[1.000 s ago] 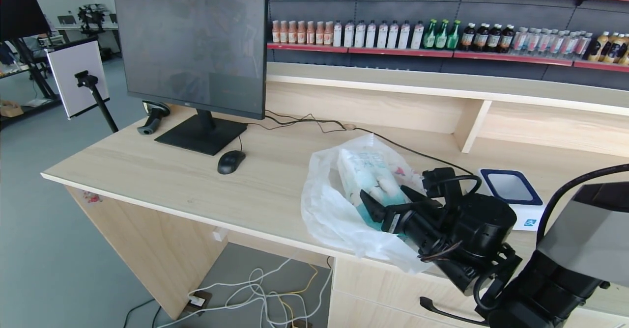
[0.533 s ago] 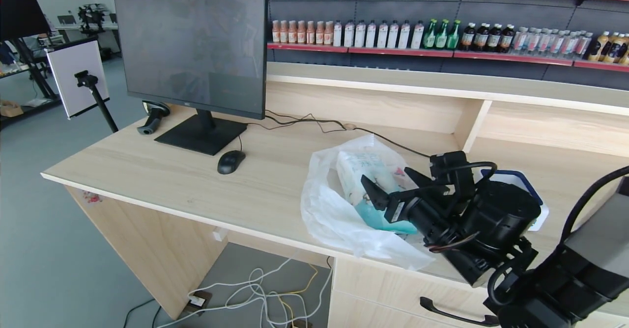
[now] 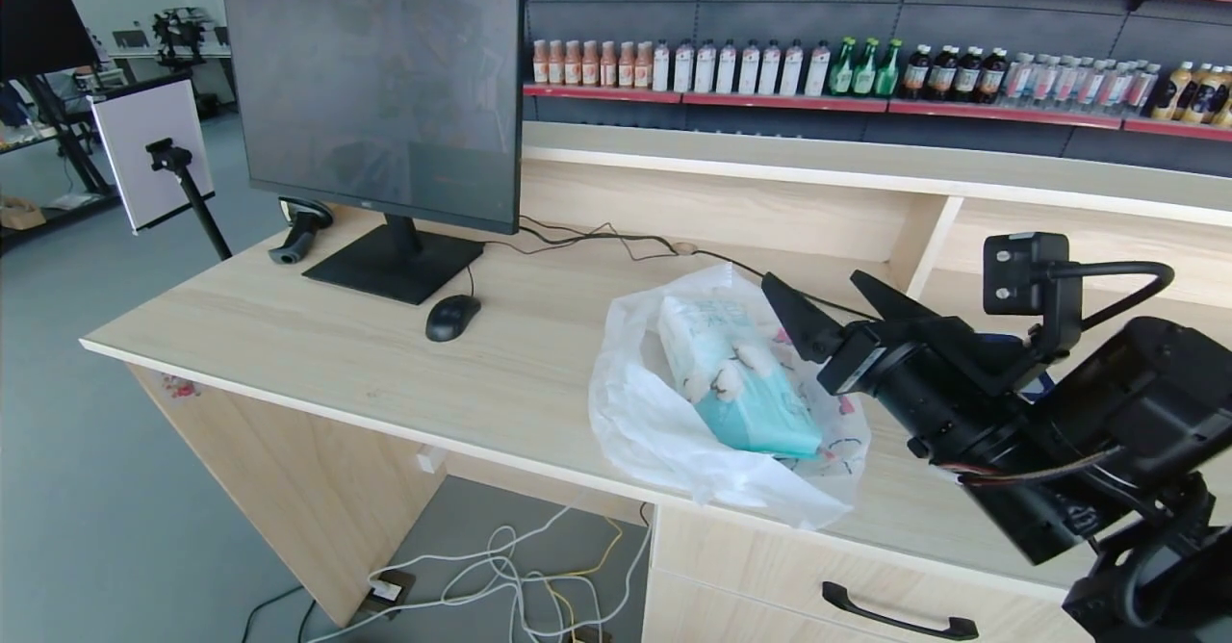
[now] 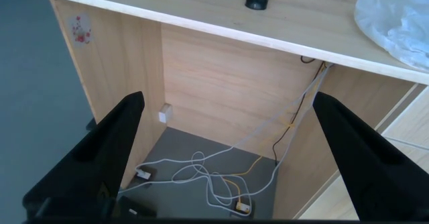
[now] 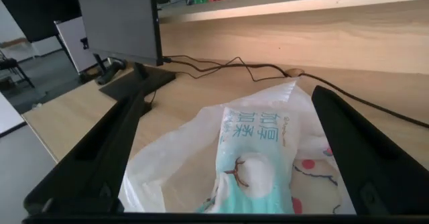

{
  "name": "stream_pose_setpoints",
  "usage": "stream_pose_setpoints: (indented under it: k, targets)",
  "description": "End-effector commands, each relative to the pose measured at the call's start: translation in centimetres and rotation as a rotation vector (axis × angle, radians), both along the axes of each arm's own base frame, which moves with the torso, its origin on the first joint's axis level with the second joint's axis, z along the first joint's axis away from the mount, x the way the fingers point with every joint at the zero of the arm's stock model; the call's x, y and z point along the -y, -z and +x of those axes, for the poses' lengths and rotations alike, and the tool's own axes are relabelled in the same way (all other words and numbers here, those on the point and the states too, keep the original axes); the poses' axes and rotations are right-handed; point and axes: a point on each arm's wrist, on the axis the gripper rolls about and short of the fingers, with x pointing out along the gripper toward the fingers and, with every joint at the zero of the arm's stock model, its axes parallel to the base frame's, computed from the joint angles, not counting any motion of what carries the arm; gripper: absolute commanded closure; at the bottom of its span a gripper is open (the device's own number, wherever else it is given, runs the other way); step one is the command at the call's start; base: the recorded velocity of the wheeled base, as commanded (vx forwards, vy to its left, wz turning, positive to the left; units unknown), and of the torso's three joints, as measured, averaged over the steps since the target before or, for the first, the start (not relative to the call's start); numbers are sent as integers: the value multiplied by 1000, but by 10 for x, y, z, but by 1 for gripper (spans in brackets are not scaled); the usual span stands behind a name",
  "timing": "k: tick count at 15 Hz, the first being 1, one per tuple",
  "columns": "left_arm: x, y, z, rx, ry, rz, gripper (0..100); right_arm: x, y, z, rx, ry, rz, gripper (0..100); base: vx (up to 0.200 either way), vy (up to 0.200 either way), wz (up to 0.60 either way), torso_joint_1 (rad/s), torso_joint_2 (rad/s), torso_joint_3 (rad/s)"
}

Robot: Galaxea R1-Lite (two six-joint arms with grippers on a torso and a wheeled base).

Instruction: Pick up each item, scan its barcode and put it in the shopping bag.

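Observation:
A teal and white tissue pack (image 3: 731,378) (image 5: 251,160) lies inside the clear plastic shopping bag (image 3: 645,412) (image 5: 174,163) on the wooden counter (image 3: 337,345). My right gripper (image 3: 835,304) hangs open and empty just above the bag's right side, fingers spread wide and pointing toward the monitor. My left gripper (image 4: 228,157) is open and empty, held low in front of the counter, facing the floor cables under it. A corner of the bag (image 4: 399,19) shows on the counter's edge there.
A monitor (image 3: 380,104), a black mouse (image 3: 452,317) and a handheld scanner (image 3: 298,229) stand on the counter's left part. Cables (image 3: 616,239) run behind the bag. A raised shelf divider (image 3: 924,239) sits at the back right. Bottle shelves (image 3: 866,65) line the wall.
My right gripper has let go of the tissue pack, which now lies in the bag, and has lifted up and to the right, away from the bag.

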Motion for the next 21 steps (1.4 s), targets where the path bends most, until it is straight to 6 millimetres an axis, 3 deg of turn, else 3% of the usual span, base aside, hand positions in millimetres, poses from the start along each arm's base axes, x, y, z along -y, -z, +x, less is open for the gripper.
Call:
stream_pose_setpoints:
  k: [1,11,14,21]
  targets:
    - [0,0,0,0,-1,-1,0,4,-10,-7,29,-1,22,0,0,0,0,0,0,0]
    - [0,0,0,0,-1,-2,0,13,-10,-8,40,35,-20,0,0,0,-600,4,1,2]
    - [0,0,0,0,-1,-5,0,18,-16,-7,75,66,-38,0,0,-200,0,1,2,1]
    - [0,0,0,0,-4,-11,0,22,-10,-7,52,76,-54,0,0,-200,0,1,0,3]
